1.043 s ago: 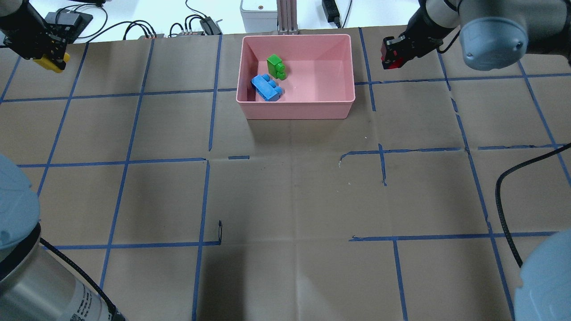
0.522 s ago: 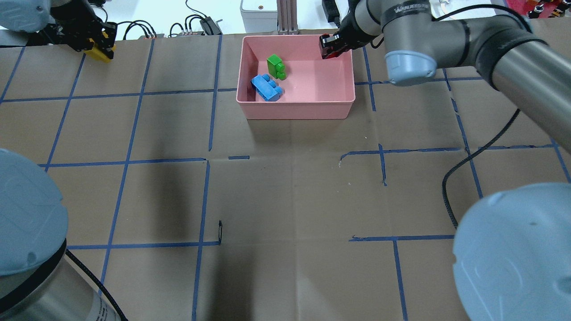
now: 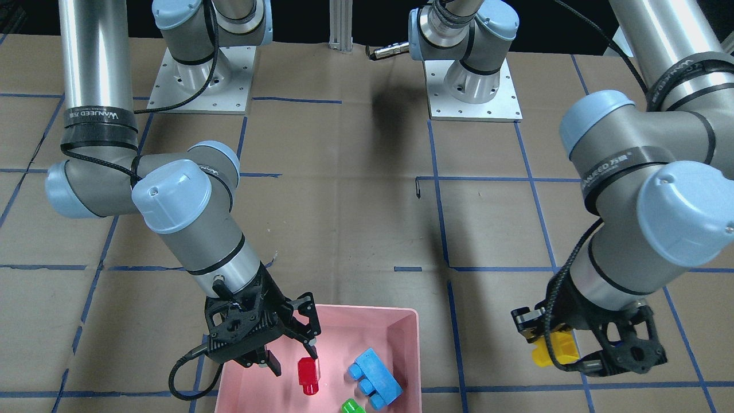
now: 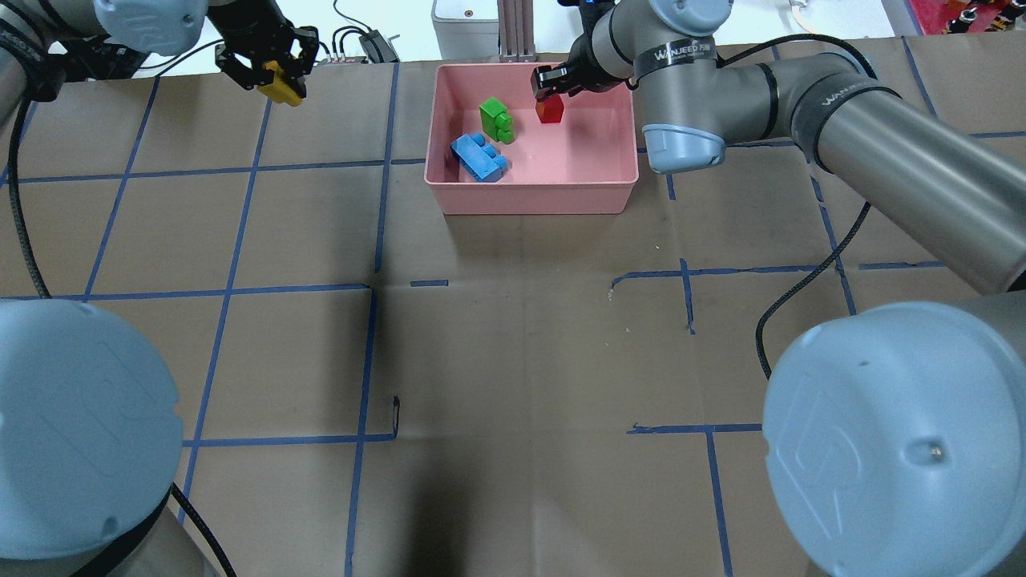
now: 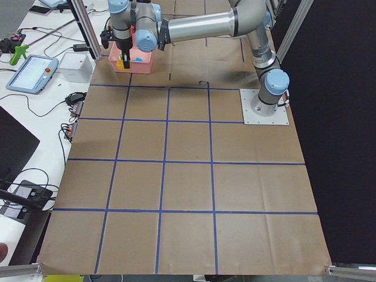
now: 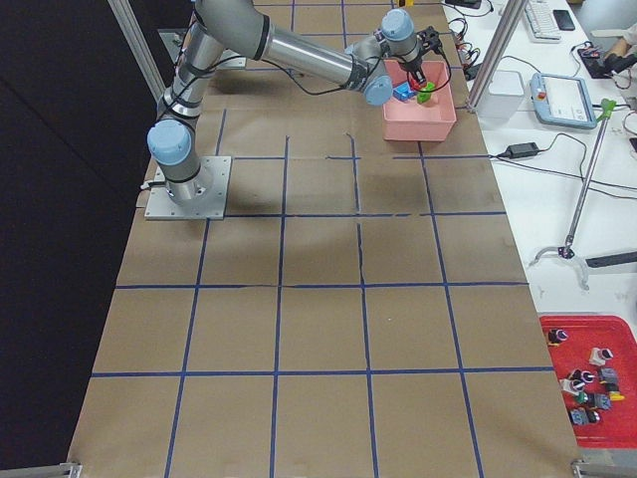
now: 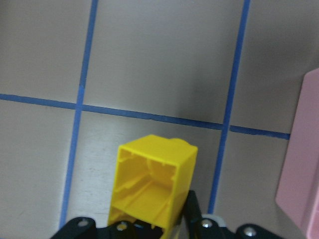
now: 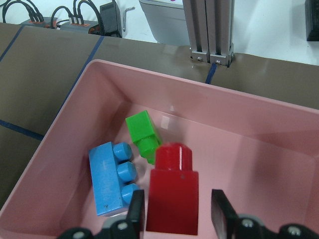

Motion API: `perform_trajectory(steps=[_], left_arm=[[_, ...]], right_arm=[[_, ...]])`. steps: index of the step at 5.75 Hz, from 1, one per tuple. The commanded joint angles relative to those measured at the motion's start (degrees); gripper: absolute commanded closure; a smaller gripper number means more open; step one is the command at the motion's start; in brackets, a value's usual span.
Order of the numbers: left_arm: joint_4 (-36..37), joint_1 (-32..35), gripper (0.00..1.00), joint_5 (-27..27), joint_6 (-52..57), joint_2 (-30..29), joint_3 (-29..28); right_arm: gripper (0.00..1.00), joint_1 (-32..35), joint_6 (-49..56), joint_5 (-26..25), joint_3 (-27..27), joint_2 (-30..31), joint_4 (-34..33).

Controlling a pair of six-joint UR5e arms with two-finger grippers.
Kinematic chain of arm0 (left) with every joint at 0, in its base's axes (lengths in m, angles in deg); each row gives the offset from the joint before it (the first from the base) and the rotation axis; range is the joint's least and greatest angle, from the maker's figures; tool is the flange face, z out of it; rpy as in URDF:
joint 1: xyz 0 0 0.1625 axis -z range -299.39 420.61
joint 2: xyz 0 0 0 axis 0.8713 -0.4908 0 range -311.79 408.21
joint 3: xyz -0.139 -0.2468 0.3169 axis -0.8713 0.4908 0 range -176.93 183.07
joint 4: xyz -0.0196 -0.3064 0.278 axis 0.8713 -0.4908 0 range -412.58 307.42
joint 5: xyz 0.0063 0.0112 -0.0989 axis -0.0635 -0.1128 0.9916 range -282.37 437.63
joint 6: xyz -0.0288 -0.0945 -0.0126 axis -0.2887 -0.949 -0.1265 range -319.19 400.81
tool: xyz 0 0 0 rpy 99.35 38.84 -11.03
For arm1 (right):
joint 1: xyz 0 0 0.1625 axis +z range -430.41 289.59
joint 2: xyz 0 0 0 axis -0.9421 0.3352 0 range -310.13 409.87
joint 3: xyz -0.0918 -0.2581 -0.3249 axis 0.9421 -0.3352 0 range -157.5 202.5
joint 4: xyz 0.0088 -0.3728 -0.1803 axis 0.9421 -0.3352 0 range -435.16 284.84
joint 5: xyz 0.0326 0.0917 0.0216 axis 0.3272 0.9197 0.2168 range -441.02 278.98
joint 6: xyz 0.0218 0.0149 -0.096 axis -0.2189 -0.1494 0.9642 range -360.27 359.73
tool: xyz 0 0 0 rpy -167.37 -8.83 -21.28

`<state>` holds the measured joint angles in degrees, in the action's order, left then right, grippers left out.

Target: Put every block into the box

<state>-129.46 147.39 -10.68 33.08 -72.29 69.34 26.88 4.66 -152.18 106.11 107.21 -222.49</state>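
Observation:
The pink box [image 4: 533,204] stands at the table's far middle; it also shows in the front view [image 3: 367,312]. In it lie the green block [image 4: 497,120] and the light-blue block [image 4: 478,158]. My right gripper [image 4: 553,80] hangs over the box's far side, open. The red block [image 4: 550,108] is just under it between the spread fingers, apart from the right finger [image 8: 223,214] in the right wrist view. My left gripper [image 4: 280,84] is shut on the yellow block [image 7: 154,184], above the table left of the box.
Blue tape lines grid the brown table. Cables, a grey unit [image 4: 465,24] and an aluminium post [image 4: 517,32] sit just behind the box. My right forearm [image 4: 882,152] crosses the table's right side.
My right gripper moved left from beside the box to over its inside and opened; the red block is loose below it. My left gripper carried the yellow block rightward toward the box.

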Motion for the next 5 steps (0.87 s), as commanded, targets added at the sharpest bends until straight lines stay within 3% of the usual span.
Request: perform_trajectory(steps=[1,3,4,5], left_arm=[[0.8,4.1,1.0,1.8,-8.4,-0.3,-0.1],[5.5,11.3,1.0,1.8,-21.3,-3.0,-1.2],[10.5,14.3,1.0,1.8,-27.6,-6.3,-1.9],[14.9,16.3,0.99,1.5,-30.4,-9.5,-2.5]], right_arm=[[0.0,-1.4,0.5,-0.5,0.4,1.1,2.6],[0.0,-8.6,9.0,-0.6,0.8,7.9,22.6],[0.0,-11.7,10.9,-6.7,1.0,12.2,29.8],[0.0,-14.7,11.0,-14.2,1.0,16.4,43.4]])
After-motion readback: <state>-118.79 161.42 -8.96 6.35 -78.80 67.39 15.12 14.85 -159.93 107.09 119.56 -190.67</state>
